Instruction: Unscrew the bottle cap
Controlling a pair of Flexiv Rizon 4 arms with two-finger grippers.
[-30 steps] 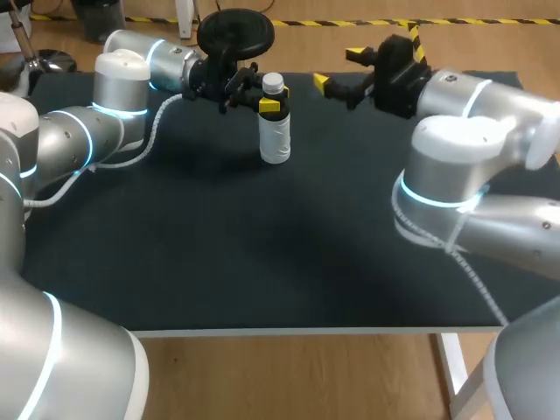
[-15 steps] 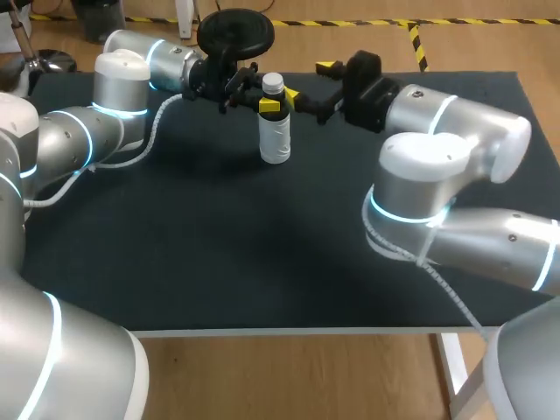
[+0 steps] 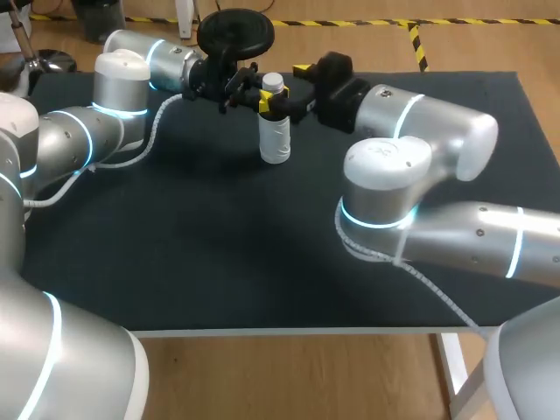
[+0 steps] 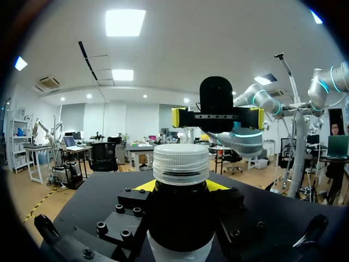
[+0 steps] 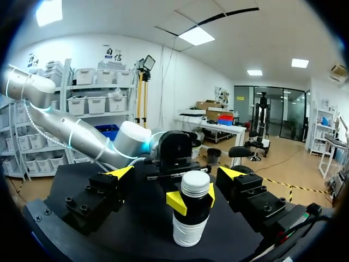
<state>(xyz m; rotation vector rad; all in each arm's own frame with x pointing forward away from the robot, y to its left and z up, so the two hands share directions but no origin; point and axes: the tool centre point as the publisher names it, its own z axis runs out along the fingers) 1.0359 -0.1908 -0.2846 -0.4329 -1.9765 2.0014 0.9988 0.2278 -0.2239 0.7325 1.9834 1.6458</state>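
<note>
Bottle (image 3: 275,133) stands upright on the far part of the black desk (image 3: 219,254) in the head view, with its white cap (image 3: 273,82) on. The left arm (image 3: 122,87) comes in from the bottle's left, and the left fingers (image 3: 262,104) pinch its dark neck just under the cap. The right arm (image 3: 420,131) comes in from the bottle's right. Its right fingers (image 3: 303,68) are spread, near the cap but apart from it.

In the left wrist view the bottle (image 4: 180,224) sits between the left fingers (image 4: 143,186), whose yellow tips show on either side of the neck, below the cap (image 4: 180,164). Beyond the bottle the right fingers (image 4: 179,117) stand wide apart.

In the right wrist view the right fingers (image 5: 120,173) are spread, with the bottle (image 5: 191,229) ahead of them and clear of both. The left fingers (image 5: 176,202) press its neck from two sides under the cap (image 5: 195,184).
</note>
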